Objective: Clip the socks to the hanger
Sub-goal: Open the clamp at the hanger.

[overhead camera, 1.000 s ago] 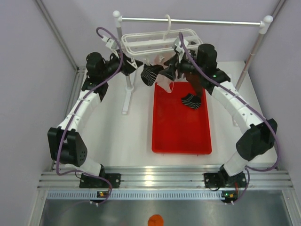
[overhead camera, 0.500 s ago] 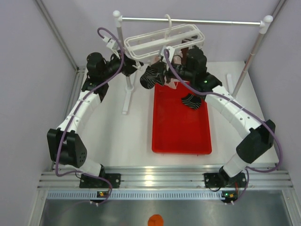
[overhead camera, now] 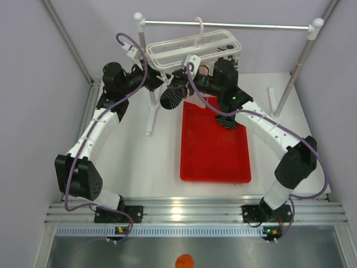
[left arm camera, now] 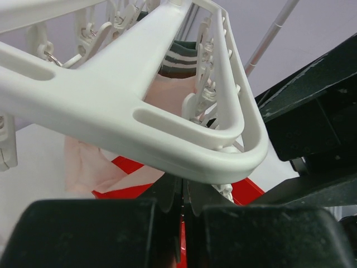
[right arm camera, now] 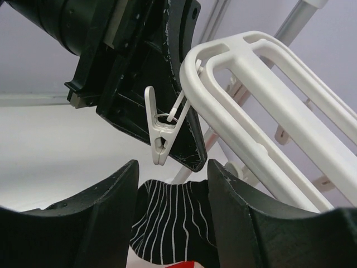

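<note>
Black with thin white stripes, the ankle sock (right arm camera: pixel 170 223) is hanging lengthwise from my right hand (right arm camera: pixel 173 170), which is clamping it just below the small white dangling peg (right arm camera: pixel 160 131) at the corner of the white plastic lattice hanger (right arm camera: pixel 262 95). My left hand (left arm camera: pixel 181 209), drawn narrow, is reaching under that corner.

Hanging tilted: white clip hanger (overhead camera: pixel 192 47). Hanging just under it: black striped sock (overhead camera: pixel 172 96). Lying in red tray (overhead camera: pixel 215 162): another striped sock (overhead camera: pixel 226 120).

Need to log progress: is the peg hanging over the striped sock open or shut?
Shut and empty: in the right wrist view the peg has its tips together, and the striped sock sits below, not in it.
</note>
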### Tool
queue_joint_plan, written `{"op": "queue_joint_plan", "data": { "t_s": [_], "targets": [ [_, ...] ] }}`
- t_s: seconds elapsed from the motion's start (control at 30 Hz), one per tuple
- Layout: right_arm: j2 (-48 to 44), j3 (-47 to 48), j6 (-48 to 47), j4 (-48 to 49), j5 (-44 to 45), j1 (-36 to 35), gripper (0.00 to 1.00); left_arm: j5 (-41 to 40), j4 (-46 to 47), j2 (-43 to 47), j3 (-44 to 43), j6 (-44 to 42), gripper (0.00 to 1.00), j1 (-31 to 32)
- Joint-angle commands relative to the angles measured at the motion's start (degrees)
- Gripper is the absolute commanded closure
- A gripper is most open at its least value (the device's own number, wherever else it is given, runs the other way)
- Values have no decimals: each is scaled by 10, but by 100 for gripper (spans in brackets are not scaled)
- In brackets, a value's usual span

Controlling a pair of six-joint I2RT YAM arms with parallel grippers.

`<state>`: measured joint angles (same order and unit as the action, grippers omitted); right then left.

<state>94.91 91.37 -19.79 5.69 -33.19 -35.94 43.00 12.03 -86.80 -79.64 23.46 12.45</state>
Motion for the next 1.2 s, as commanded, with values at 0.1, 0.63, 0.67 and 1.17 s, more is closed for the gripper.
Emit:
{"op": "queue_joint_plan", "data": {
  "t_s": [0.1, 0.63, 0.67, 1.17],
  "targets": [
    [22, 35, 6, 49, 10, -24, 49, -3, 4, 27, -22, -18, 100, 2],
    [47, 62, 37, 60, 32, -33, 58, -12, -14, 26, -21, -31, 100, 6],
    [49, 64, 37, 57, 35, -34, 59, -13, -14, 28, -21, -32, 100, 7],
    [67, 105, 105, 14, -39, -2, 100, 13, -28, 60, -6, -5, 73, -17]
  ]
}}
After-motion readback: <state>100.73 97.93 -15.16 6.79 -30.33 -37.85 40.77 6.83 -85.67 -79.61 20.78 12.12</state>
